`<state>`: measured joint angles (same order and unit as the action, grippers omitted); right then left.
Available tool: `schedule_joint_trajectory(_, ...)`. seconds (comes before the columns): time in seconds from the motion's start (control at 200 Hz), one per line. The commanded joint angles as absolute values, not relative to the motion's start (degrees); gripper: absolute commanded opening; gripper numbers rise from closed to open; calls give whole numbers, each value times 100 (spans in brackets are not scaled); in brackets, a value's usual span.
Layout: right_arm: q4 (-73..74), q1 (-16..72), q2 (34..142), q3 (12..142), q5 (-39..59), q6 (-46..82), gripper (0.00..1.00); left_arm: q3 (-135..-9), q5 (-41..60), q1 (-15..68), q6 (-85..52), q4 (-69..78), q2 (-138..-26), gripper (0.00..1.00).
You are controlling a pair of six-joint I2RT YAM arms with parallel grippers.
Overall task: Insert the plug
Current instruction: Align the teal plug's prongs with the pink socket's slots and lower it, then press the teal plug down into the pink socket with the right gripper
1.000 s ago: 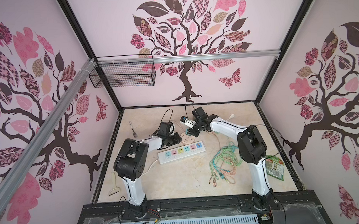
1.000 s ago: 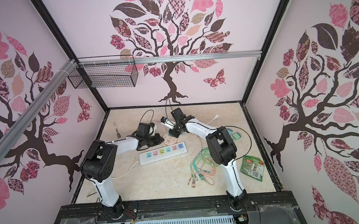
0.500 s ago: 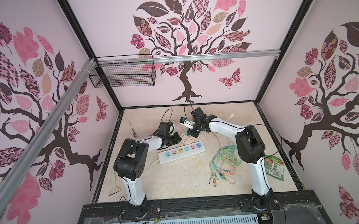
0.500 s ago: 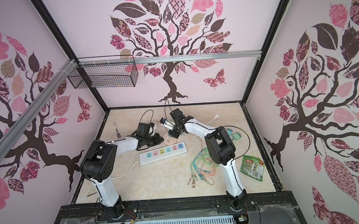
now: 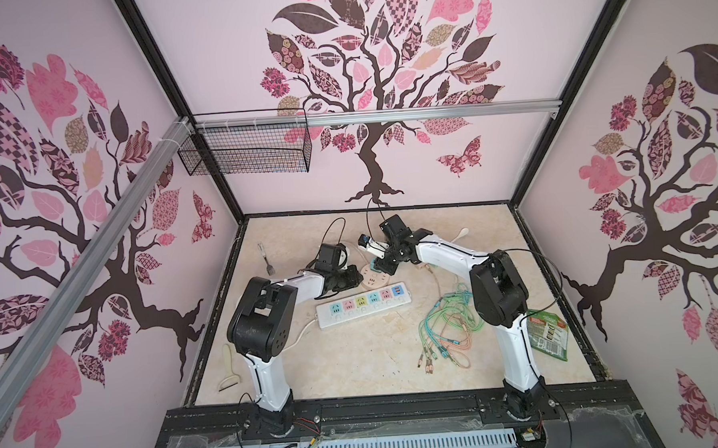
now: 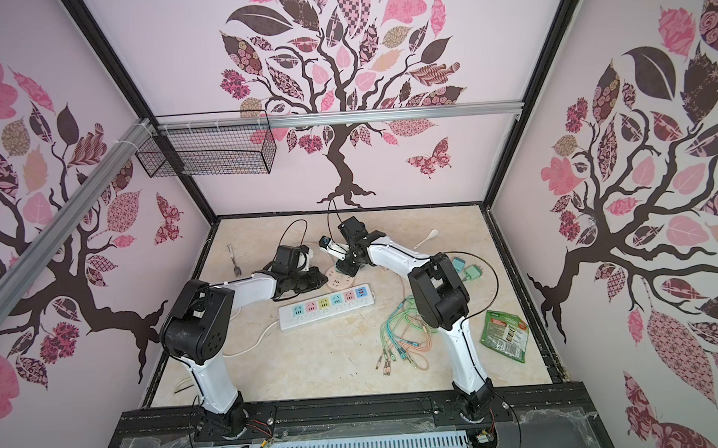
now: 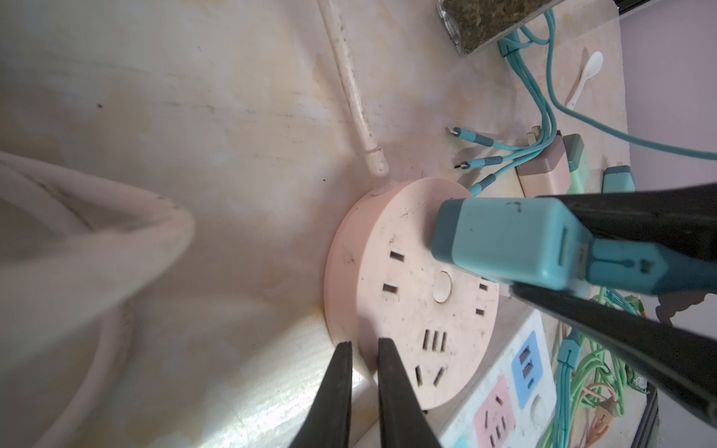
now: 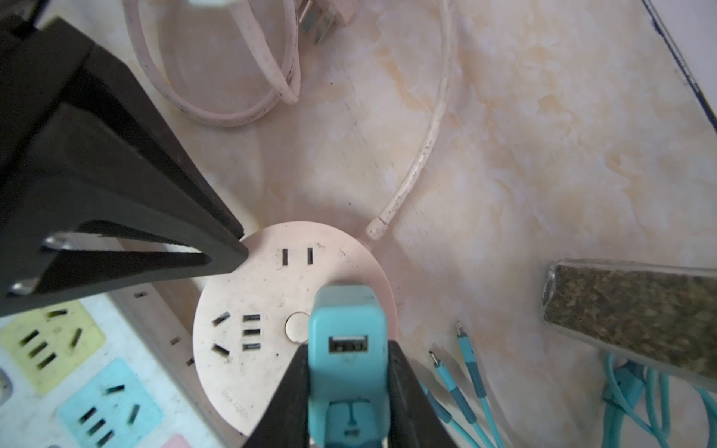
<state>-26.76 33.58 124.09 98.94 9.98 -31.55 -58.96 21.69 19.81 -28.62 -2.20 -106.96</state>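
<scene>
**Materials and shapes.** The plug [image 8: 347,337] is a teal plastic block with rounded corners and a USB port in its outward face. The socket hub [image 8: 271,310] is a flat, round, pale pink disc. It is scuffed and speckled, with slotted outlets around a central round button, and a grubby pinkish cord [image 8: 423,155] leaves its rim. It lies on a glossy cream tabletop [image 8: 543,155] with a marble pattern. In both top views the hub touches or lies just beside the long white power strip [image 5: 363,306] with pastel outlets.

**Pose.** The right gripper [image 8: 347,349] reaches in from the right, angled down over the hub. Its black fingers are clamped on the plug's two flanks. The plug sits over the hub's face beside the button, and its prongs are hidden, so seating cannot be confirmed. The left gripper [image 7: 364,343] lies low along the table with its tips at the hub's rim. Its jaws are drawn together with only a sliver between them, and they pinch the hub's rim.

**Change.** Compared with a second ago, neither gripper shows a discernible shift. The right arm's elbow sits marginally nearer the middle.
</scene>
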Motion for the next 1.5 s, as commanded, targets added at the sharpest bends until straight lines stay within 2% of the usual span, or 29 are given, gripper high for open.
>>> schedule_joint_trajectory(0.0,-3156,3298,12946,9660,420,-3171,12,-5825,1935,1902,-2764,-545,-10692,16)
schedule_joint_trajectory(0.575,-3127,3294,13004,9148,406,-2943,12,-5814,1903,1811,-2800,-628,-10471,16)
schedule_joint_trajectory(0.99,-3089,3288,12989,8788,407,-2799,11,-5889,1794,1674,-2657,-1063,-9672,16)
schedule_joint_trajectory(1.496,-3359,3235,13069,8646,349,-2821,11,-5683,1831,1043,-2653,-1756,-8350,27)
